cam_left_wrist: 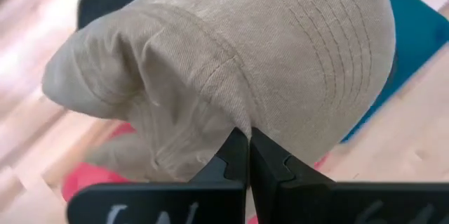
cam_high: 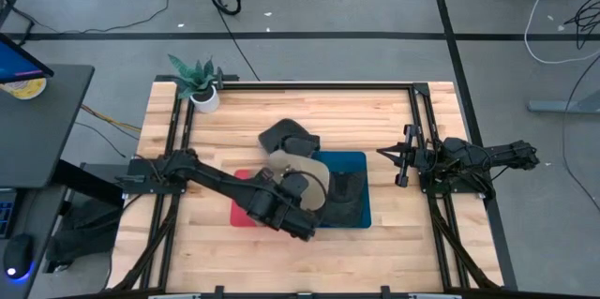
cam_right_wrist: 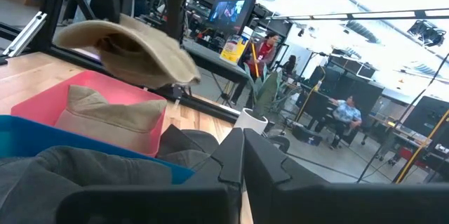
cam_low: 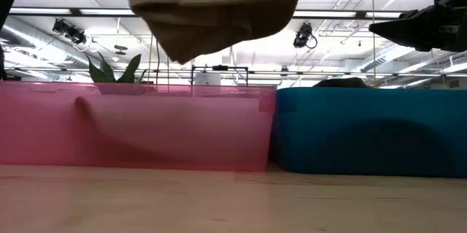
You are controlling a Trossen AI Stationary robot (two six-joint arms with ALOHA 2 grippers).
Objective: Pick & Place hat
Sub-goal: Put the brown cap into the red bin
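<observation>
A tan cap (cam_high: 298, 162) hangs in the air over the seam between the red bin (cam_high: 242, 213) and the blue bin (cam_high: 354, 160), held by my left gripper (cam_left_wrist: 247, 147), which is shut on it. In the low view the cap (cam_low: 215, 8) floats well above both bin rims. A second tan hat (cam_right_wrist: 105, 112) lies inside the red bin, and a dark hat (cam_high: 343, 201) lies in the blue bin. A black hat (cam_high: 286, 135) rests on the table behind the bins. My right gripper (cam_right_wrist: 242, 150) is shut and parked at the right edge. My left gripper pinches the tan cap between its two fingers where the crown meets the stitched brim (cam_left_wrist: 237, 120). The fingers slant down from the table's left side. The cap is lifted clear of the bins, with the crown (cam_left_wrist: 112, 76) sagging to one side and the brim (cam_left_wrist: 330, 41) spread to the other.
A potted plant (cam_high: 199, 83) stands at the far left corner of the table. Bare wood lies along the near edge and to the left of the red bin. People and desks show in the room beyond the table.
</observation>
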